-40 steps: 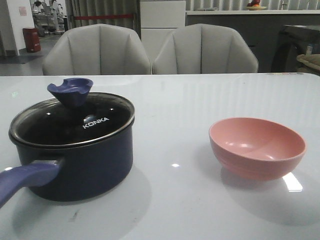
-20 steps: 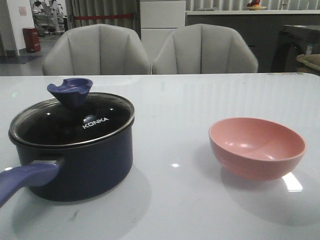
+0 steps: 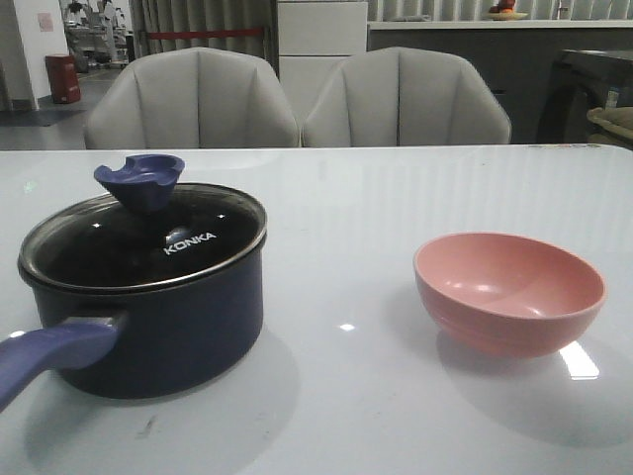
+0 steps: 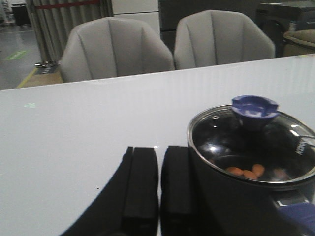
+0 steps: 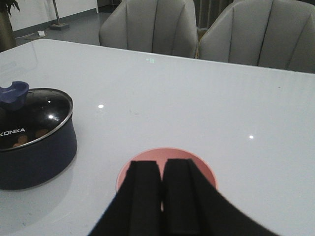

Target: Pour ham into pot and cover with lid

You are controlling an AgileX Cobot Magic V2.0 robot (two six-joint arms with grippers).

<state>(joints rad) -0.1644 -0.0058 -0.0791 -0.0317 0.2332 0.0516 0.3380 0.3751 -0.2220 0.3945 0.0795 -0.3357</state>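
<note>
The dark navy pot point(image 3: 158, 327) stands at the front left of the white table, its purple-blue handle point(image 3: 45, 358) pointing to the front left. The glass lid point(image 3: 143, 242) with its blue knob point(image 3: 139, 182) and "KONKA" lettering sits on the pot. Ham chunks point(image 4: 246, 172) show through the glass in the left wrist view, and in the right wrist view point(image 5: 30, 136). My left gripper point(image 4: 158, 155) is shut and empty beside the pot point(image 4: 236, 206). My right gripper point(image 5: 161, 167) is shut and empty short of the pink bowl point(image 5: 167, 156). Neither gripper shows in the front view.
The empty pink bowl point(image 3: 508, 292) stands at the front right of the table point(image 3: 346, 198). Two grey chairs point(image 3: 193, 99) point(image 3: 406, 99) stand behind the table's far edge.
</note>
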